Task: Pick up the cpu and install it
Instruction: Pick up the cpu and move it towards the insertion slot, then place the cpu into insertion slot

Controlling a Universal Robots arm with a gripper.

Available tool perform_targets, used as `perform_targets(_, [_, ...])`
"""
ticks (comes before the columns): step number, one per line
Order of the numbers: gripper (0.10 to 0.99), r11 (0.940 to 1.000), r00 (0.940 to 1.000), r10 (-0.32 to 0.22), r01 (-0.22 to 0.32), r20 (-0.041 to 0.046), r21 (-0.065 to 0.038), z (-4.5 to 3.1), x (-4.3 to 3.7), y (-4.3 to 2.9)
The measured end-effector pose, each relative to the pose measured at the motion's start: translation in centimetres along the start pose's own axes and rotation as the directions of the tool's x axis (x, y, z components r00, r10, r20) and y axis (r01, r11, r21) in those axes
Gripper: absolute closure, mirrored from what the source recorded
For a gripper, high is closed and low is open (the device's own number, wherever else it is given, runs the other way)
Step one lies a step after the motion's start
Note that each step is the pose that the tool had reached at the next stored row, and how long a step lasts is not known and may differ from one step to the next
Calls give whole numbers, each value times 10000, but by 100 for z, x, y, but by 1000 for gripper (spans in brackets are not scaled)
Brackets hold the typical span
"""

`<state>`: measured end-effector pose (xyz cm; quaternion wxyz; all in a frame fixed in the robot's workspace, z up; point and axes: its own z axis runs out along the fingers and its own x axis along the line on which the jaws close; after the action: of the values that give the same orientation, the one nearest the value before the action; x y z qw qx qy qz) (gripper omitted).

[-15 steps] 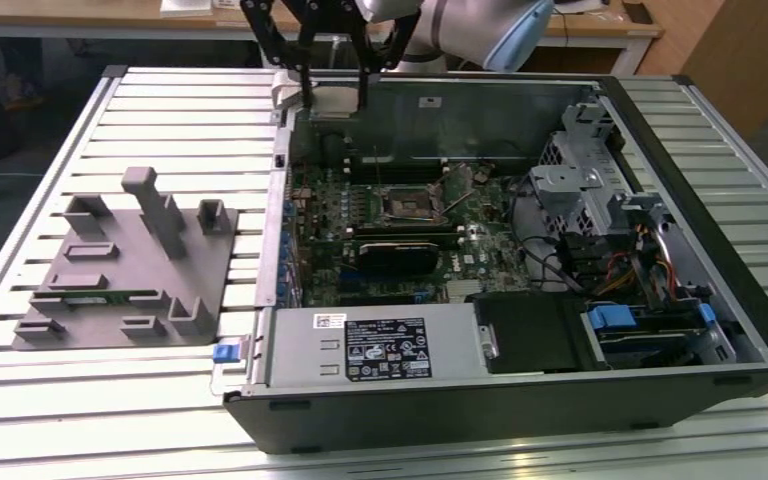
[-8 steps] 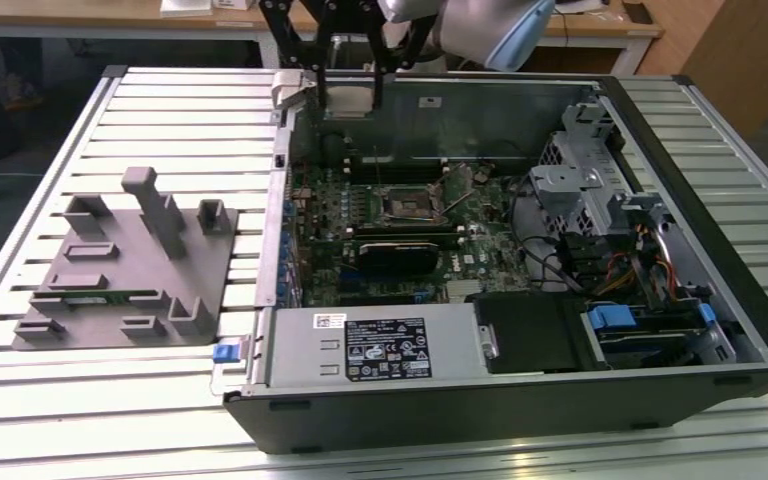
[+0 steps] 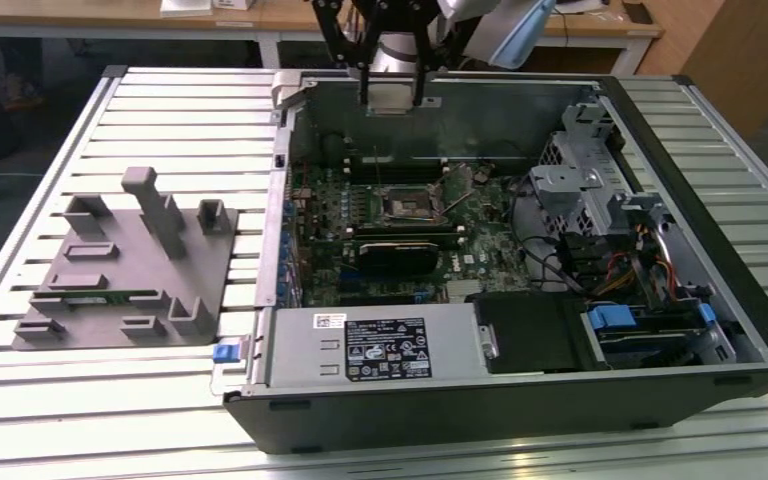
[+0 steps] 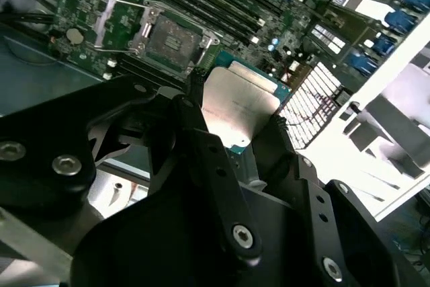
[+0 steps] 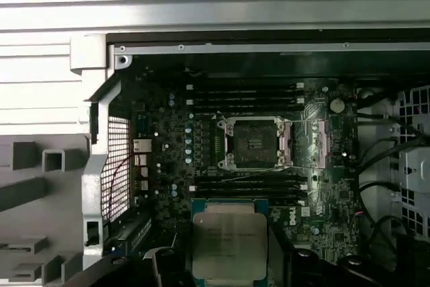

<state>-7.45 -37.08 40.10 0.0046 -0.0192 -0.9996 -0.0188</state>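
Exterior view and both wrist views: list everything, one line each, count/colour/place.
cpu: 1, silver-white top, held between the gripper's fingers above the open case.
socket: 1, black frame, open and empty, mid-motherboard.
motherboard: 1, green, on the case floor.
computer case: 1, black, lying open on the table.
power supply: 1, silver, at the case's near edge in the exterior view.
holder tray: 1, grey, on the table, to the exterior view's left of the case.
table: 1, pale slatted metal, under everything.
gripper: 1, black, shut on the cpu, over the case's far edge.
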Motion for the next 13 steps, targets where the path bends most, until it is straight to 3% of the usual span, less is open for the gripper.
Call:
perform_targets(8, [545,10000,10000,1,-1,0,0,9,-332,17])
perform_targets(13, [545,10000,10000,1,-1,0,2,9,-379,19])
